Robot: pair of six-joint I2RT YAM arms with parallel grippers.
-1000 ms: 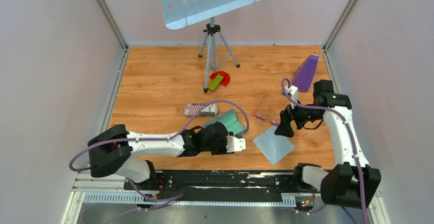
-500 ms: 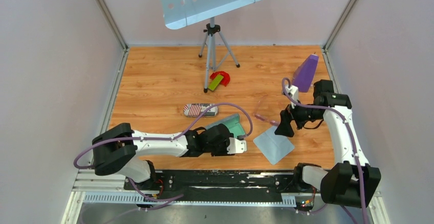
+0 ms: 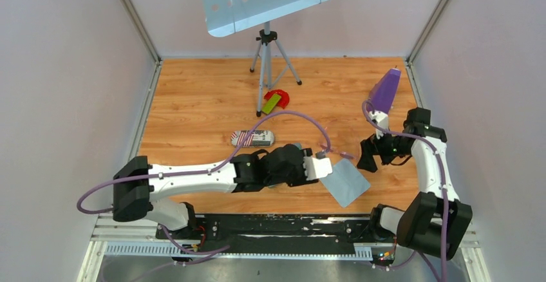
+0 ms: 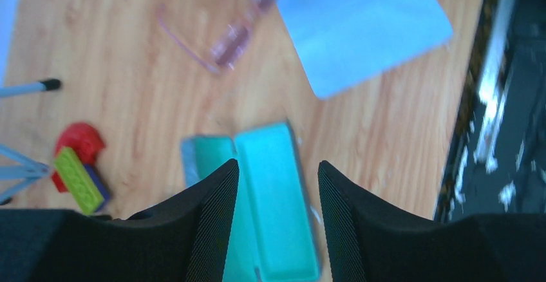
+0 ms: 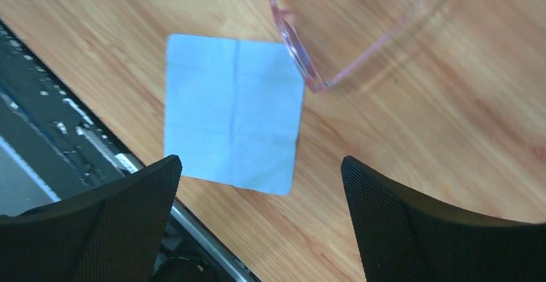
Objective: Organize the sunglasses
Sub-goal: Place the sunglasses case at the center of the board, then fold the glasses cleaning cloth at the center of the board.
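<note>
Partly cropped sunglasses (image 5: 292,37) at cloth (image 5: 232,111) edge

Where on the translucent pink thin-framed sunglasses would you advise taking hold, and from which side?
Probably the front frame beside the corner hinge, from straight above, jaws straddling the thin rim. The sunglasses lie unfolded on the wooden table, slender arms spread, so the front is likely the stiffest part.

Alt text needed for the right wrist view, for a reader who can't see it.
Pink translucent sunglasses lie on the wooden table at the edge of a flat pale blue cloth, seen from above. The right claw hangs open over them, holding nothing.
</note>
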